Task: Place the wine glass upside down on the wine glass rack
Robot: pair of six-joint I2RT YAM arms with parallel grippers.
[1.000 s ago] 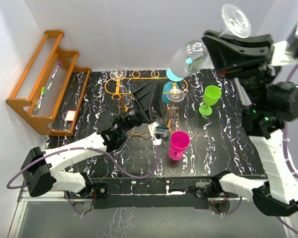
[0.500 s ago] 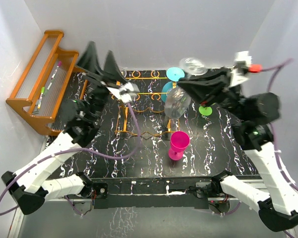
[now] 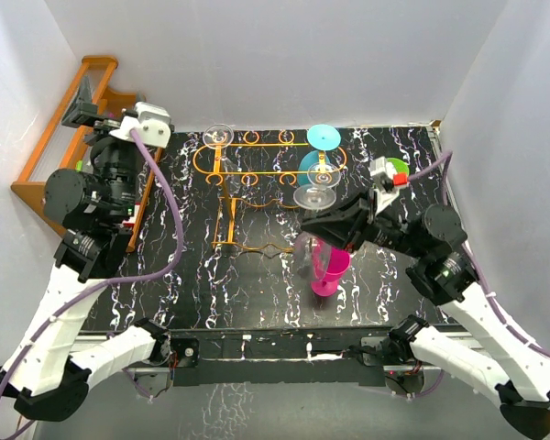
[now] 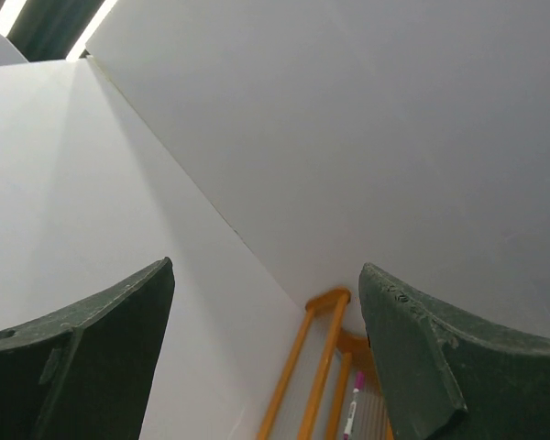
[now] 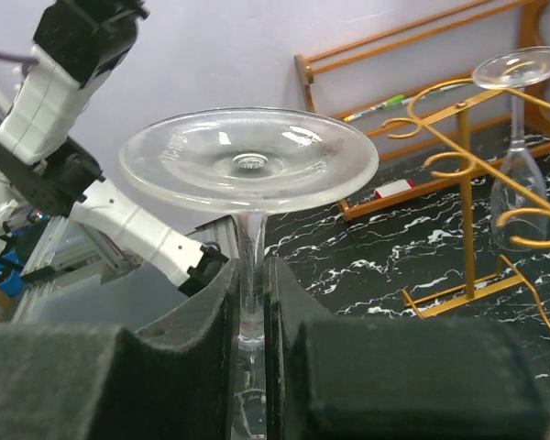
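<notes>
The clear wine glass [image 5: 249, 160] is held foot up, its stem pinched between the dark pads of my right gripper [image 5: 249, 266], which is shut on it. From above, its round foot [image 3: 313, 195] sits just in front of the wine glass rack [image 3: 257, 167], with the right gripper [image 3: 321, 223] over the mat's middle. The rack is thin orange wire [image 5: 466, 183]. Another clear glass [image 5: 518, 137] hangs upside down in it. My left gripper [image 4: 266, 348] is open and empty, raised at the far left [image 3: 81, 103] toward the wall.
A pink cup [image 3: 330, 266] stands right below the held glass. A teal glass [image 3: 323, 137] hangs at the rack's right end. A green glass [image 3: 396, 168] is partly hidden behind my right arm. An orange wooden shelf [image 3: 46, 188] with pens lines the left wall.
My left arm swung from the mat's middle up to the far left. My right arm came down from high on the right with the glass, which is now held foot up above the pink cup.
</notes>
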